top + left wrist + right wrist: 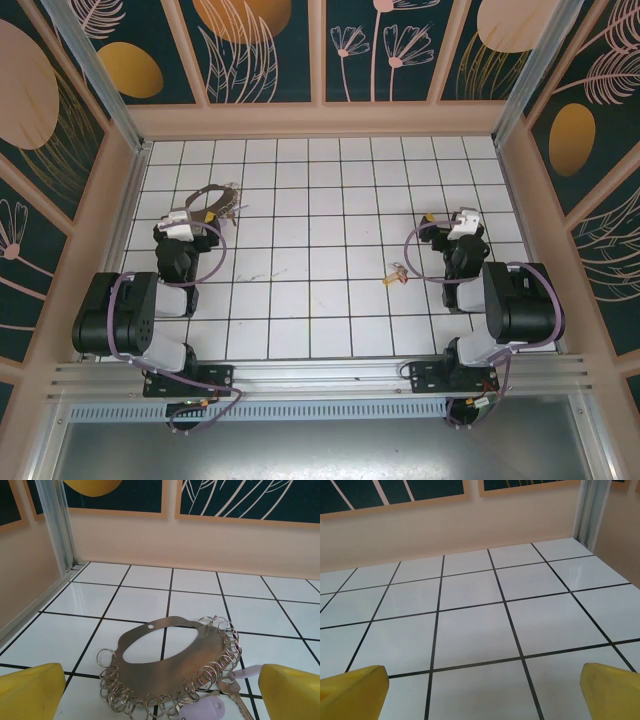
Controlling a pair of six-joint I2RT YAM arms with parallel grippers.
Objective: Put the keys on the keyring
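Observation:
The keyring is a flat silver-grey metal plate with an oval opening, fringed with many small split rings. It lies on the tiles just in front of my left gripper, whose yellow fingers stand wide apart and open with nothing held. From above, the keyring sits at the back left, just beyond the left gripper. The keys, a tiny brass bunch with red, lie mid-table, left of and nearer than my right gripper. The right gripper is open over bare tiles.
Two lilac-headed keys lie at the keyring's near right edge. Peach walls and aluminium corner posts fence the white tiled floor. The arm bases stand along the near rail.

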